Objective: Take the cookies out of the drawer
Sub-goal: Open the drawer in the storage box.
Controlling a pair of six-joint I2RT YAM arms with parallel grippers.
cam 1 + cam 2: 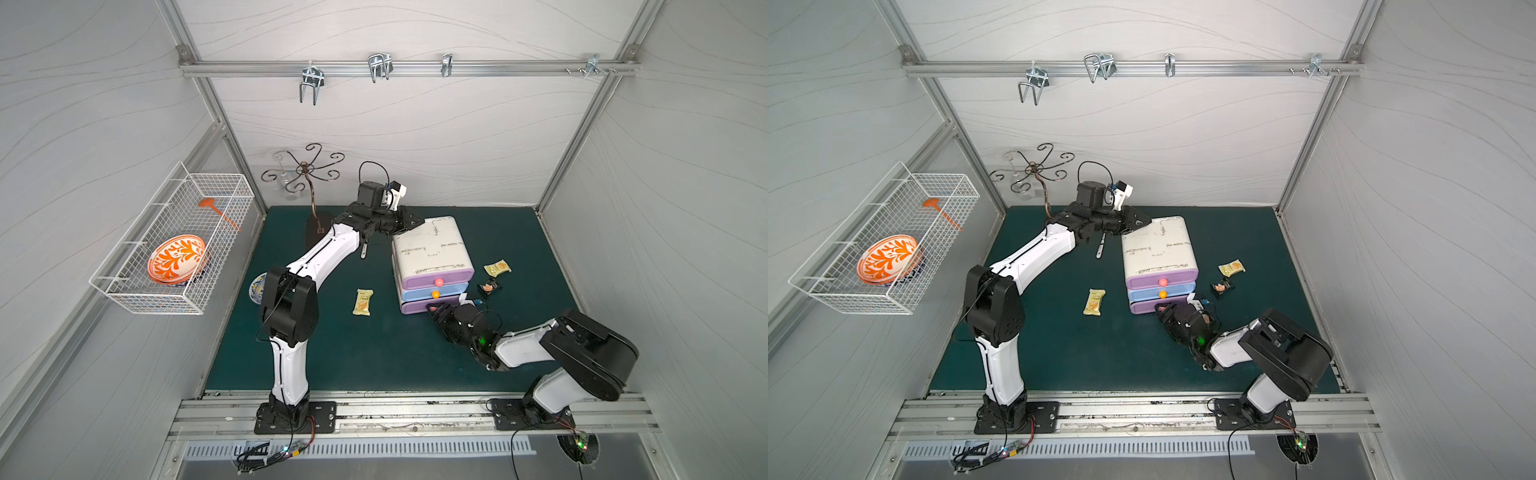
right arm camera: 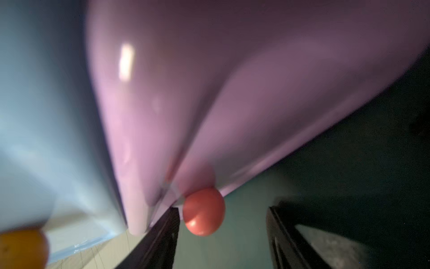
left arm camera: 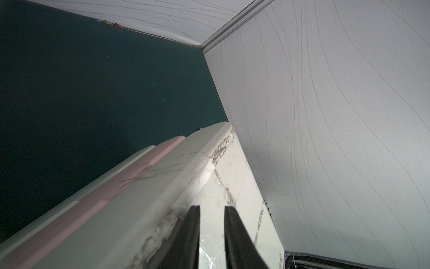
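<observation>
Cookies (image 1: 363,302): 3 lie on mat (image 1: 374,353) beside drawer unit (image 1: 430,249), any inside unseen; red knob (image 2: 204,211) of bottom drawer (image 1: 413,307) sits btwn open, empty jaws of right gripper (image 2: 223,209), the nearer arm.

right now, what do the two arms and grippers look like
The left arm and right arm match: white links, black joints, black bases. The left gripper and right gripper are black with two tapered fingers. A black cable loops at the left wrist; green light on the right.
</observation>
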